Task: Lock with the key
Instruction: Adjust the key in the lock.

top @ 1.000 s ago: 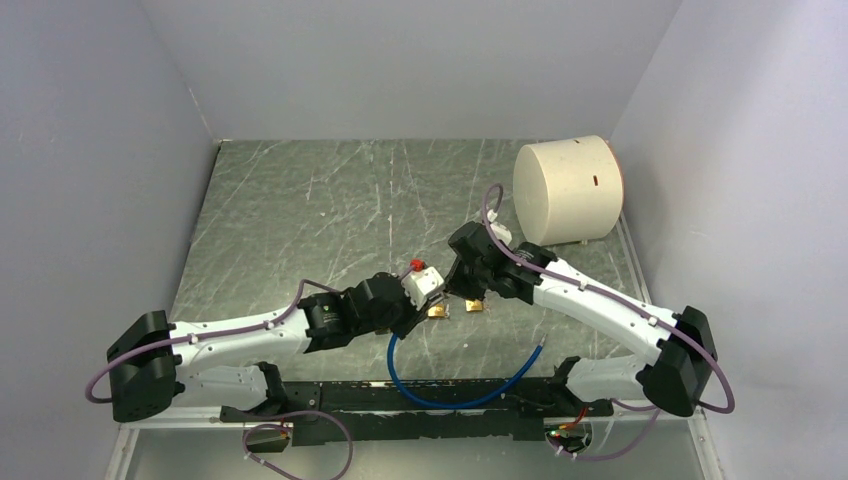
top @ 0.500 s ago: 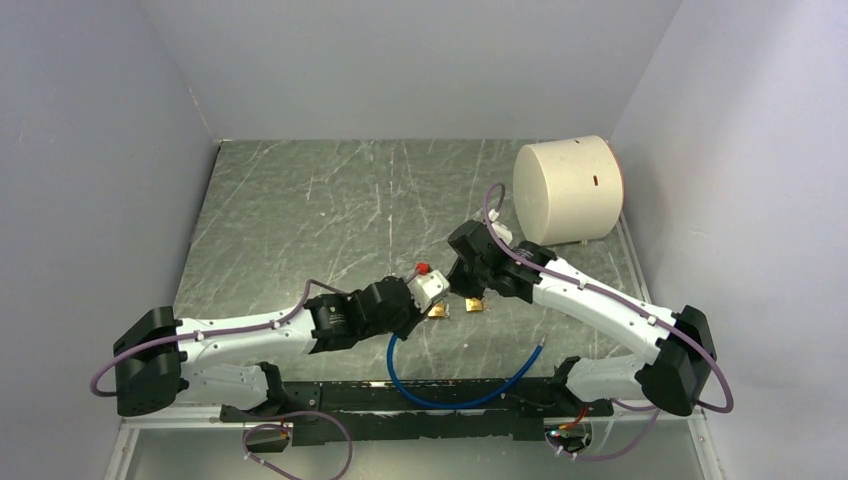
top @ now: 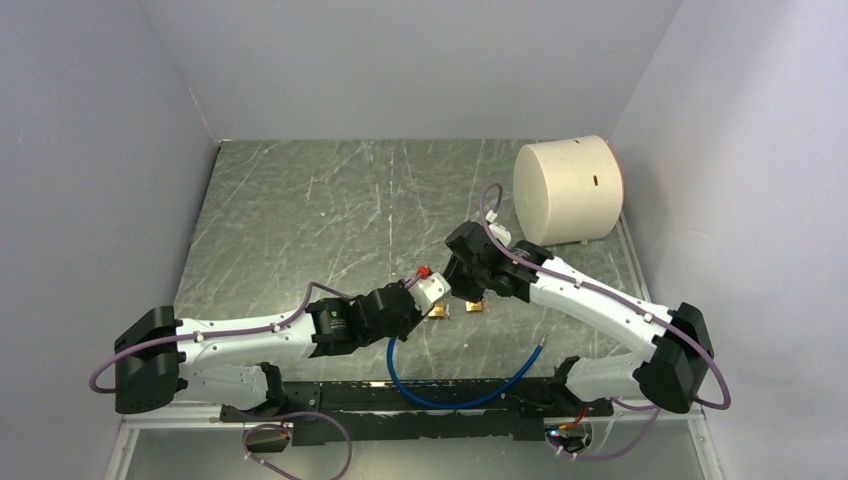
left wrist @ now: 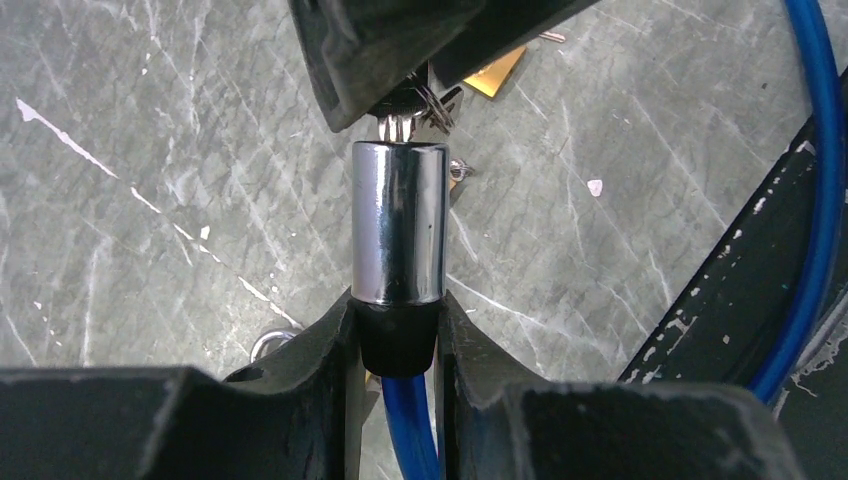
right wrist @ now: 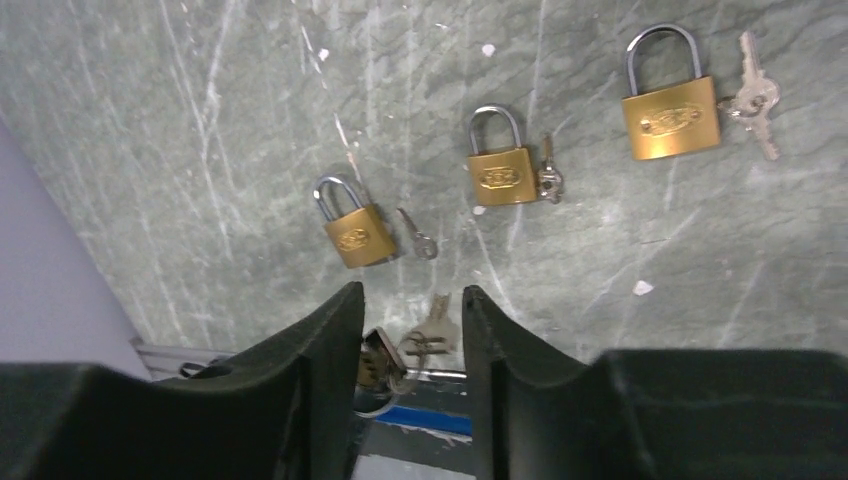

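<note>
Cable lock: chrome cylinder head (left wrist: 398, 220) with a black collar, blue cable (top: 452, 402) leaving the collar end. Head is held off the table, collar pinched in the left gripper (left wrist: 397, 310). The cable sags in a U along the near table edge. Its free tip (top: 541, 346) lies loose, well apart from the head. Key (left wrist: 397, 126) is inserted in the head's far end, with a ring and spare keys (right wrist: 432, 338) hanging from it.
</note>
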Robot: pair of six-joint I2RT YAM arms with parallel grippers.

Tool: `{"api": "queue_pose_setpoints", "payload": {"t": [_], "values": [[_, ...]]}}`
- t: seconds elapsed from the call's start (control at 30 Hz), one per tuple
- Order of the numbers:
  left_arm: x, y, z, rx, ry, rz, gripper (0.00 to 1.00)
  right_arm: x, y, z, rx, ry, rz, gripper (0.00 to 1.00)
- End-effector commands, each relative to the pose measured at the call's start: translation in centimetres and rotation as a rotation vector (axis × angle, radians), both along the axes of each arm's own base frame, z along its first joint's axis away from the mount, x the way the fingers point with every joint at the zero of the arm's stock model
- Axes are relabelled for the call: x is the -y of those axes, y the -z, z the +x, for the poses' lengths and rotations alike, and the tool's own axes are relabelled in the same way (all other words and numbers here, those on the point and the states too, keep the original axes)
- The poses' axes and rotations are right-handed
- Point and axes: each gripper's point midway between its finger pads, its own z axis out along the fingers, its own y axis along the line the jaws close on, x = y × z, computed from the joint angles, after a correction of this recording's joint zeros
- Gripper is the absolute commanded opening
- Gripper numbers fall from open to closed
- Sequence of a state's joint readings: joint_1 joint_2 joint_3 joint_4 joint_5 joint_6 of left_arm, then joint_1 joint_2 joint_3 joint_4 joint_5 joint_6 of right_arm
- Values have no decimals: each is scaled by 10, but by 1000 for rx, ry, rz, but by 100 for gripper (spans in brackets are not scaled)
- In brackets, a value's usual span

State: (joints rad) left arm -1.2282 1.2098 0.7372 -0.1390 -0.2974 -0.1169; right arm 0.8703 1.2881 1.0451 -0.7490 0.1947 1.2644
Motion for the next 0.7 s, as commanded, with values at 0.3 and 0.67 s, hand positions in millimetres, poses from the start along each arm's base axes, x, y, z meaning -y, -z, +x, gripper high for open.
{"api": "queue_pose_setpoints", "payload": {"t": [0.3, 0.67], "values": [[5, -15, 4, 26, -41, -75, 3, 59, -9, 3, 80, 100, -66, 70], [8, -16, 1, 18, -22, -94, 2, 109, 6, 1, 67, 205, -54, 84]]}}
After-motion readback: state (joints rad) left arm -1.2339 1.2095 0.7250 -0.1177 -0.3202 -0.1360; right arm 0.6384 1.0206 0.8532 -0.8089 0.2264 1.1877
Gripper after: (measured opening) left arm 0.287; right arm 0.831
